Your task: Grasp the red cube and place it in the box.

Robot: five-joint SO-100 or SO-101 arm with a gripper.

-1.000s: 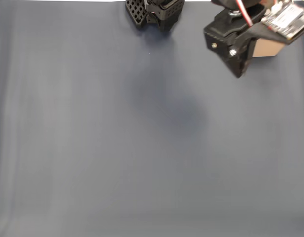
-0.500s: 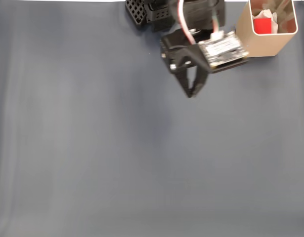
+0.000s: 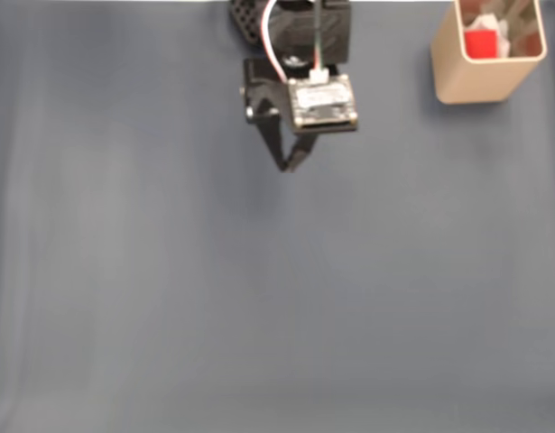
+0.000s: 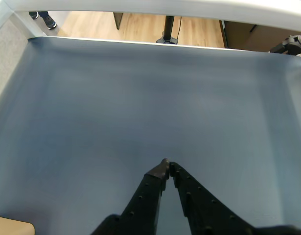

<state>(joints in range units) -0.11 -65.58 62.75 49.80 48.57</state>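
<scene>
The red cube (image 3: 482, 42) lies inside the box (image 3: 476, 79), a tall tan container at the top right of the fixed view, beside some white bits. A tan corner of the box (image 4: 11, 227) shows at the bottom left of the wrist view. My gripper (image 3: 287, 167) hangs over bare cloth at top centre, well left of the box. In the wrist view my gripper (image 4: 166, 164) is shut, tips touching, nothing between them.
A dark blue-grey cloth (image 3: 259, 298) covers the table. The arm's black base (image 3: 259, 18) stands at the top edge of the fixed view. Beyond the cloth's far edge in the wrist view lie a wooden floor (image 4: 140, 24) and a white rail (image 4: 155, 6).
The arm has swung left from over the box to top centre. The box, covered a second ago, now shows with the red cube inside. The gripper's fingers have closed.
</scene>
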